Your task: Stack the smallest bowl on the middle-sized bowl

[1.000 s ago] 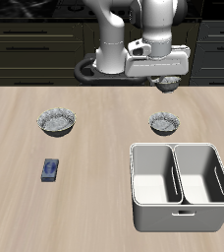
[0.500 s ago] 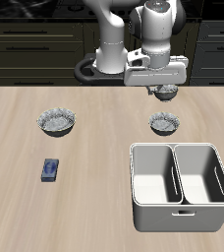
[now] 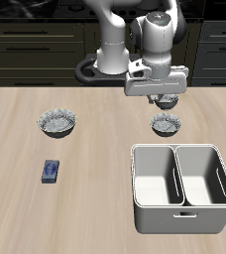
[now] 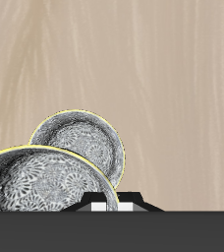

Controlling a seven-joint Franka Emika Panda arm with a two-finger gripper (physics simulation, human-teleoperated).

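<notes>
Exterior view. Arm low over the surface (image 3: 105, 149), toward the back. Jaws hang just above the middle-sized bowl (image 3: 167, 125), with the smallest bowl (image 3: 166, 101) held beneath them. The fingers are hard to make out here, but the bowl is off the surface, so the jaws read as clamped on it. A small gap shows between the two bowls; they are not touching. The held bowl sits roughly over the lower one, perhaps a shade toward the back. Largest bowl (image 3: 58, 122) stands well apart across the surface. A small blue item (image 3: 52, 171) lies nearer the front edge. A white two-compartment bin (image 3: 181, 187) sits just in front of the middle-sized bowl.

Wrist view. Smallest bowl (image 4: 35, 182) is close to the lens, its rim running into the jaw hardware, which suggests a rim pinch. Middle-sized bowl (image 4: 84, 143) lies beyond it on the bare surface (image 4: 163, 69), partly overlapped. Its centre looks offset from the held bowl's.

Risks, as judged:
- Release while off-centre: small bowl lands on the lower rim, tips or slides off.
- Rim pinch is one-sided, so the bowl may hang tilted and drop edge first.
- Release from too high: it bounces or knocks the lower bowl along.
- Descending too far: the fingers strike the lower rim and shove the bowl toward the bin.
</notes>
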